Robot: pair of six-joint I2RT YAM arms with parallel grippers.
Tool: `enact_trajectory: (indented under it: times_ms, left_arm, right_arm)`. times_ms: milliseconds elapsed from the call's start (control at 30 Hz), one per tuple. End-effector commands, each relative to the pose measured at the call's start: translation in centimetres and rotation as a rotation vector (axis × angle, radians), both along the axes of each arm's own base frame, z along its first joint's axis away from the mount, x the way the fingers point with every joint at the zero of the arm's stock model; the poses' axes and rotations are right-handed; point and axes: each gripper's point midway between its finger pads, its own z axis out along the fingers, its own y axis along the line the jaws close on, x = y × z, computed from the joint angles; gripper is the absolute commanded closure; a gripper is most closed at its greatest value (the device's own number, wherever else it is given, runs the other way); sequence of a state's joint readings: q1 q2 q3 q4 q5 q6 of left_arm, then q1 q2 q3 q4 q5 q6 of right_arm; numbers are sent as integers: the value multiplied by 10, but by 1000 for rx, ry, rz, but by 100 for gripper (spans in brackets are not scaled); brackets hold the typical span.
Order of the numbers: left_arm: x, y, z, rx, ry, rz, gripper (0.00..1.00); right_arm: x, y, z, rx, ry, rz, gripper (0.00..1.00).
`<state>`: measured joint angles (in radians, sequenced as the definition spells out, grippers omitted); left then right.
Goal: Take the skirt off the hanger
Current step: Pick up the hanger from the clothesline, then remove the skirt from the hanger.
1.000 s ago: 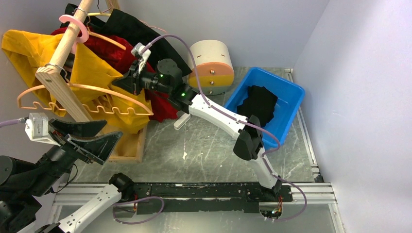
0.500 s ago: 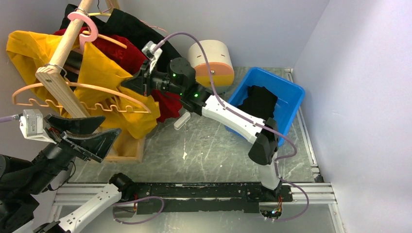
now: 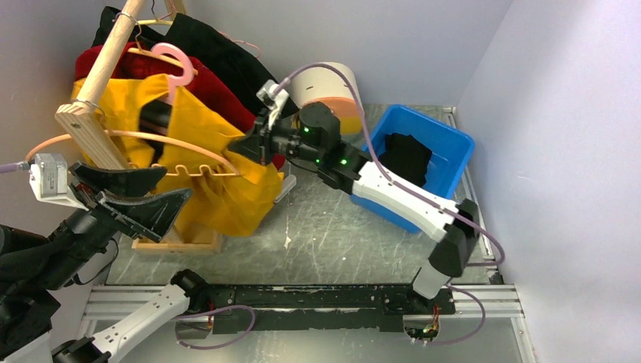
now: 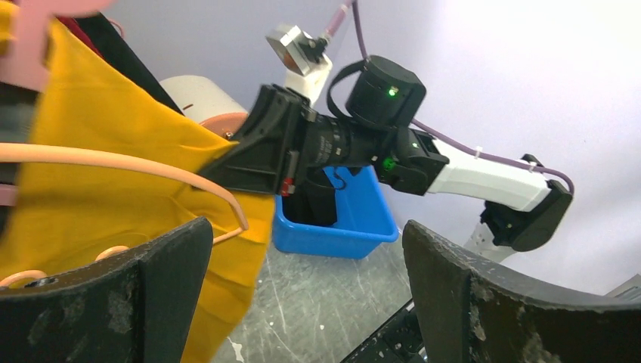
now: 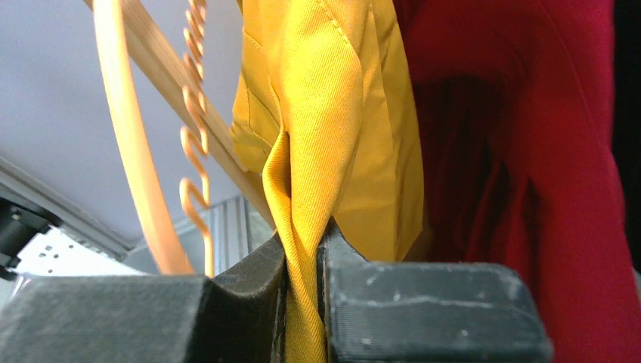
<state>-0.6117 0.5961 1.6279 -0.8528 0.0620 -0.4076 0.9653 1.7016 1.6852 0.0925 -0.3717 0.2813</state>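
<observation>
Firstly, skirt [image 3: 234, 197]: mustard-yellow woven cloth, hung on the hanger at the left rear, hem draping over the rack's base; a fold of its right edge is pinched.
Hanger [image 3: 175, 142]: pink plastic with a thick hook, off the rail.
Right gripper [image 5: 302, 249]: matte black fingers clenched on the skirt's fold.
Left gripper [image 3: 175, 185]: jaws spread wide, holding nothing, just beside the skirt's left side.
Rail [image 3: 98, 76]: slanted pale wood, square end.
Red garment [image 3: 215, 91]: behind the skirt, touching it.
Tabletop [image 3: 340, 234]: grey, scuffed; bare stretch between skirt hem and bin.
Bin [image 3: 453, 147]: blue plastic, rectangular, right rear, black cloth [image 3: 404, 159] inside.
</observation>
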Motion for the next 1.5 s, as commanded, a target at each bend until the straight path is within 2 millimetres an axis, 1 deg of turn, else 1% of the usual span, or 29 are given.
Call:
enact_trajectory:
  times_ms: [0, 67, 133, 233, 333, 367, 533, 633, 733, 900, 967, 1033, 1200, 1333, 1467]
  left_arm:
    - [4, -6, 13, 9, -43, -16, 1]
    - [11, -12, 15, 17, -35, -19, 1]
    - [21, -20, 17, 61, -52, -27, 1]
    - [39, -38, 18, 94, -35, -55, 1]
    - [50, -50, 25, 93, -40, -76, 1]
    - [53, -54, 27, 90, -46, -84, 1]
    - [67, -73, 37, 69, -59, -124, 1]
    - [74, -83, 42, 55, -56, -146, 1]
    - [79, -93, 46, 1, -16, -175, 1]
    - [93, -118, 38, -20, 47, -244, 3]
    - [98, -124, 35, -27, 67, -258, 4]
    - [102, -127, 33, -38, 80, -258, 5]
    - [117, -130, 29, -57, 94, -221, 6]
    - [129, -138, 26, -46, 96, -216, 11]
    - [143, -144, 21, -42, 100, -197, 14]
  right_arm:
    - [-3, -62, 67, 139, -122, -135, 100]
    - [-7, -83, 69, 131, -124, -181, 100]
    - [-10, -103, 71, 119, -131, -226, 100]
    - [-14, -130, 77, 91, -152, -295, 100]
    - [-15, -155, 79, 59, -165, -372, 100]
    - [-18, -164, 83, 60, -173, -389, 100]
    - [-27, -187, 84, 48, -183, -426, 100]
    - [-31, -192, 78, 34, -179, -422, 100]
    - [-36, -194, 69, 8, -169, -404, 100]
    - [-44, -194, 52, -11, -142, -368, 100]
    - [-47, -193, 44, -20, -128, -351, 100]
    - [-49, -191, 34, -32, -112, -337, 100]
    - [-56, -188, 19, -54, -93, -298, 100]
    - [-59, -188, 13, -80, -104, -274, 100]
    - [-60, -189, 9, -102, -116, -271, 100]
